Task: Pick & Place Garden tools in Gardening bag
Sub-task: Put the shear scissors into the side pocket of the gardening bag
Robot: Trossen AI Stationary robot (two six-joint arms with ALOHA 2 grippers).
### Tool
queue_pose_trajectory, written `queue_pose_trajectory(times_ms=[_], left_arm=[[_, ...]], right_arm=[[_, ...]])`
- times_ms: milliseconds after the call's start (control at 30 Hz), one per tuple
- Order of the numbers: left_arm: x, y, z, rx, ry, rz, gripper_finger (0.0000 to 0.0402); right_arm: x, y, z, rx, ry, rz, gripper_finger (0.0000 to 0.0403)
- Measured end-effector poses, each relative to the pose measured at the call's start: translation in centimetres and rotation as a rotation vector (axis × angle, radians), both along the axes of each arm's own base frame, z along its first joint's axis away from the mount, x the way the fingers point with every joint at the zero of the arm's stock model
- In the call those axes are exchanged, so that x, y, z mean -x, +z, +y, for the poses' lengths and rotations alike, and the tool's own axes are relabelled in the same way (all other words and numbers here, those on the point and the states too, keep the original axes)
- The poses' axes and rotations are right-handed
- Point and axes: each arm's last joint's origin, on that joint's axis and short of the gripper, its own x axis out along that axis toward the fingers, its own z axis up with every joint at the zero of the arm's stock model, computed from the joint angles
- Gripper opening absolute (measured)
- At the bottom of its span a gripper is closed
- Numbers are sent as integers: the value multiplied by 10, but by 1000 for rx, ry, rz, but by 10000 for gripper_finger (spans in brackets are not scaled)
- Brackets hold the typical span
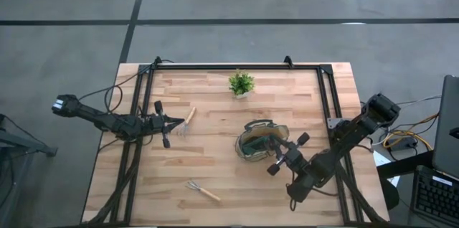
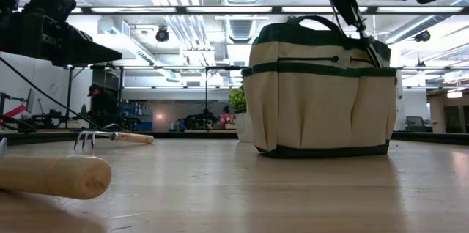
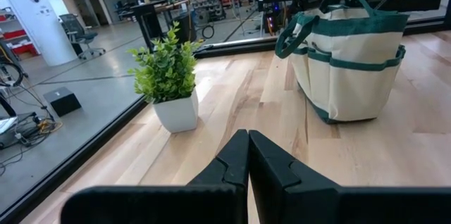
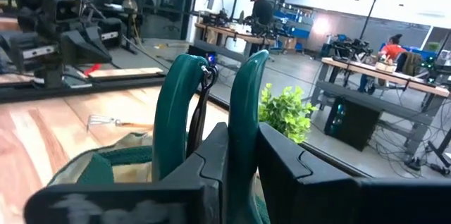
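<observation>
I judge the step in hand to be a drop into the gardening bag (image 1: pixel 262 145). My right hand (image 1: pixel 284 153) hangs over the bag's rim, clenched on a pair of green-handled shears (image 4: pixel 211 111) whose grips stand up between my fingers (image 4: pixel 296 171), points toward the bag's mouth. The next move calls for letting go so the shears fall inside, not onto the rim or the loop handles, and then lifting clear without snagging the fabric.

My left hand (image 1: pixel 166 122) waits well away across the surface (image 1: pixel 215 163), fingers (image 3: pixel 271 164) pressed together on nothing. Just in front of it lies a wooden-handled rake (image 1: pixel 186 122), its tines toward the hand; I take that to be the next tool to carry. A second wooden-handled rake (image 1: pixel 203 191) lies farther off, well apart from both hands and nearer the surface's front edge. I see no glove and no second shears lying loose, and what the bag already holds is hidden from me.

The surface is pale wood planking with a dark frame round it. The potted plant (image 1: pixel 241 83) stands beyond the bag, toward the back edge, apart from everything. Past the surface the room is a workshop: ceiling lights, benches, and a person (image 4: pixel 262 11) standing at a far bench.
</observation>
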Motion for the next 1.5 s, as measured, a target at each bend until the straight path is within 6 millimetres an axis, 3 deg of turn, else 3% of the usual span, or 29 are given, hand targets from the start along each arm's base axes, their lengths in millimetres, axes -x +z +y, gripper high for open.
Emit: queue_pose_trajectory(times_ms=[800, 1067, 1233, 1500], left_arm=[[0, 0, 0, -2, 0, 5, 12], [0, -1, 0, -2, 0, 6, 12], [0, -1, 0, -2, 0, 6, 12], [0, -1, 0, -2, 0, 7, 12]], right_arm=[[2, -10, 2, 33, 43, 109, 101], [9, -1, 6, 106, 77, 183, 107], [10, 3, 5, 64, 123, 219, 98], [26, -8, -11, 32, 110, 312, 102]])
